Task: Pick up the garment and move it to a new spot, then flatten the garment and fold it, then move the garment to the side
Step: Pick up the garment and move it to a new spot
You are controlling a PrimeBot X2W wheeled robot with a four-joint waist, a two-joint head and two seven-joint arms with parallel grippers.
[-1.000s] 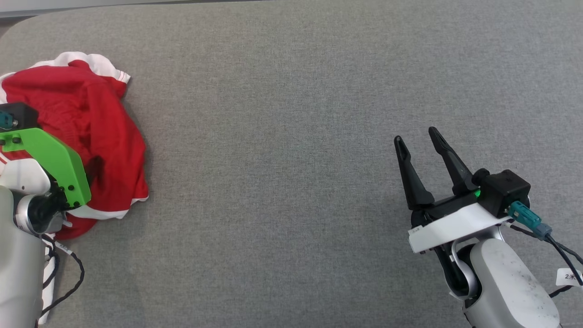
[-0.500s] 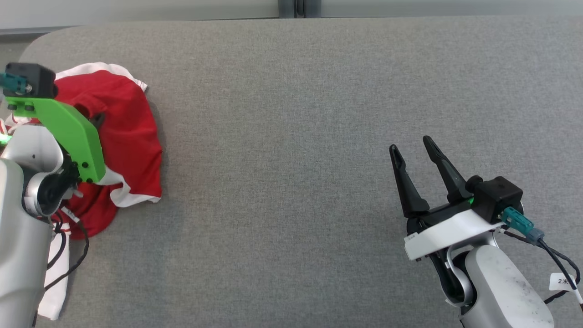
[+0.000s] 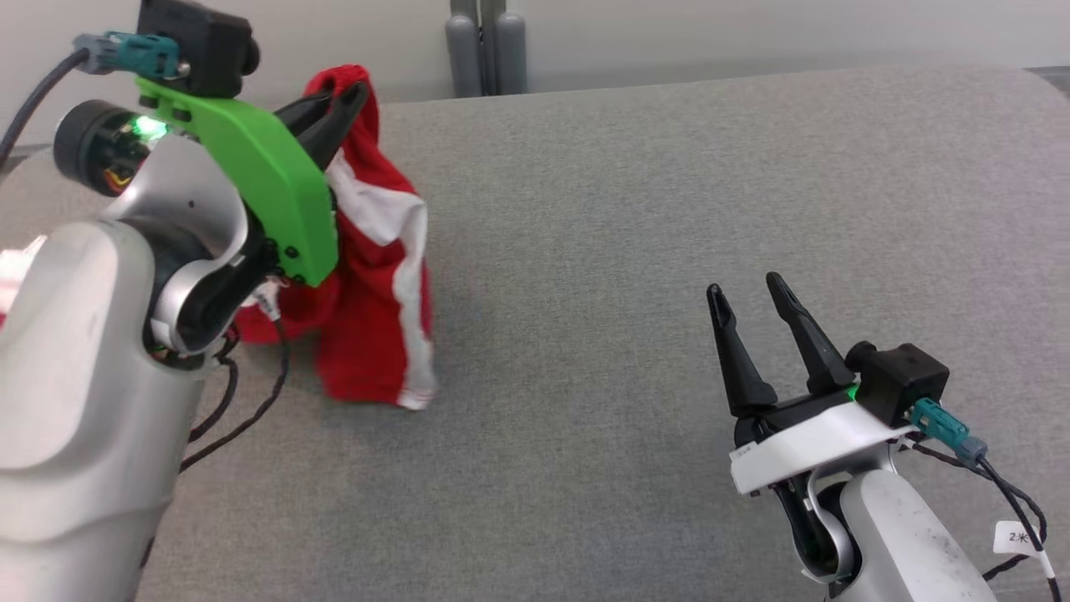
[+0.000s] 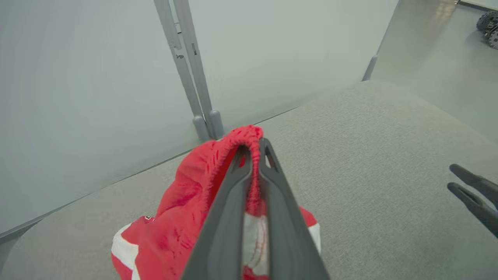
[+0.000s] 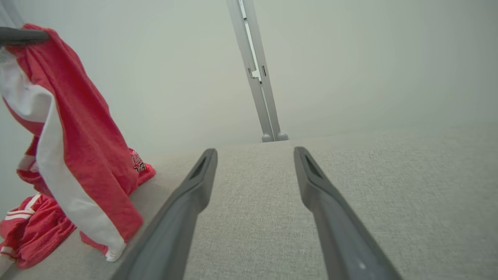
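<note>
While the left pincer (image 3: 358,90) is pinching the garment (image 3: 376,326) by its top edge, the rest just hangs below it, bottom resting on the table (image 3: 669,192); right pincer (image 3: 742,288) is spread, well apart.

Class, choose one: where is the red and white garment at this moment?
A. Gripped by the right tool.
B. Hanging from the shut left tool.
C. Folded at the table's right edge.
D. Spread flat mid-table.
B: the left tool is clamped on a fold of the garment, which hangs below it; the right tool stands open, apart.
</note>
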